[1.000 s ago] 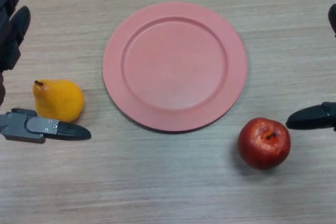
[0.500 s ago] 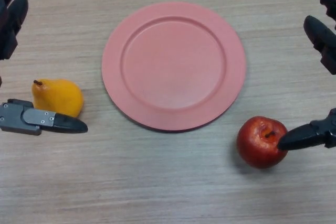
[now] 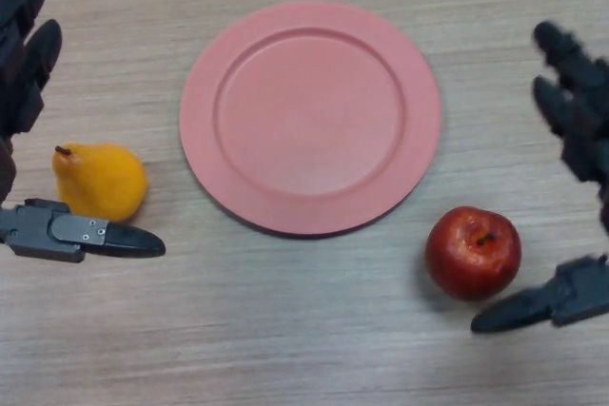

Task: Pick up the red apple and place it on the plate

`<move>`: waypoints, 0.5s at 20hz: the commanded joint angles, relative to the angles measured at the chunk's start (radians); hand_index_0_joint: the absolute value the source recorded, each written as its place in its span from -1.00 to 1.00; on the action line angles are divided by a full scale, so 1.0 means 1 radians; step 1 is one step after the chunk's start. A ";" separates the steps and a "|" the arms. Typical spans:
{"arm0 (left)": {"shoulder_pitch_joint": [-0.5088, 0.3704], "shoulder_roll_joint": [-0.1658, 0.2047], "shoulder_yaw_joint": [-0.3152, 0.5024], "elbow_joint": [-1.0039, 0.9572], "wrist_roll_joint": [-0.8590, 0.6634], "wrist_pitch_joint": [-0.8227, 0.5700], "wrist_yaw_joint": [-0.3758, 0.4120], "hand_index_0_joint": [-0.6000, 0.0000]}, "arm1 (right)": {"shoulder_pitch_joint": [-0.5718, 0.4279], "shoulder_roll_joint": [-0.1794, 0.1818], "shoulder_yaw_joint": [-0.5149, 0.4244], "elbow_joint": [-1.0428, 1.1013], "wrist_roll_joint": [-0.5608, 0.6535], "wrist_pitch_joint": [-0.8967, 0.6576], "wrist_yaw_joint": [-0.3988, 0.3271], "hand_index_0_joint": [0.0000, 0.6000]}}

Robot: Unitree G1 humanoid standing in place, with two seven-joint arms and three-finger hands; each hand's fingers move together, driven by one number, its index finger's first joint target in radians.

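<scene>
The open right hand [image 3: 580, 154] is still nearing the apple [image 3: 473, 253] (seemingly untouched); plate [image 3: 310, 208] empty.

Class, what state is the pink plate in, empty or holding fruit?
Empty. The pink plate shows only bare surface; the red apple sits on the table at its lower right, the yellow pear at its left.

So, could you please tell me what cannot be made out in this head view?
- Left hand: palm cut off by the left edge.
- Right hand: palm cut off by the right edge.
- Pear: lower edge hidden behind the left thumb.
- Red apple: underside hidden by the apple itself.
</scene>
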 commanded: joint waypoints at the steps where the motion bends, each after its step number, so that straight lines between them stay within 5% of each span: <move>1: -0.008 0.028 0.060 -0.036 -0.030 -0.162 0.042 1.00 | 0.026 0.007 0.001 0.018 -0.047 -0.234 0.007 -1.00; 4: 0.002 0.016 0.048 -0.024 -0.017 -0.182 0.046 1.00 | 0.014 -0.001 0.040 0.190 -0.186 -0.443 -0.040 -1.00; 5: -0.013 0.024 0.061 -0.024 -0.037 -0.165 0.056 1.00 | -0.024 -0.005 0.042 0.323 -0.291 -0.554 -0.111 -1.00; 10: -0.024 0.040 0.075 -0.028 -0.051 -0.177 0.080 1.00 | -0.074 -0.001 0.081 0.509 -0.409 -0.619 -0.233 -1.00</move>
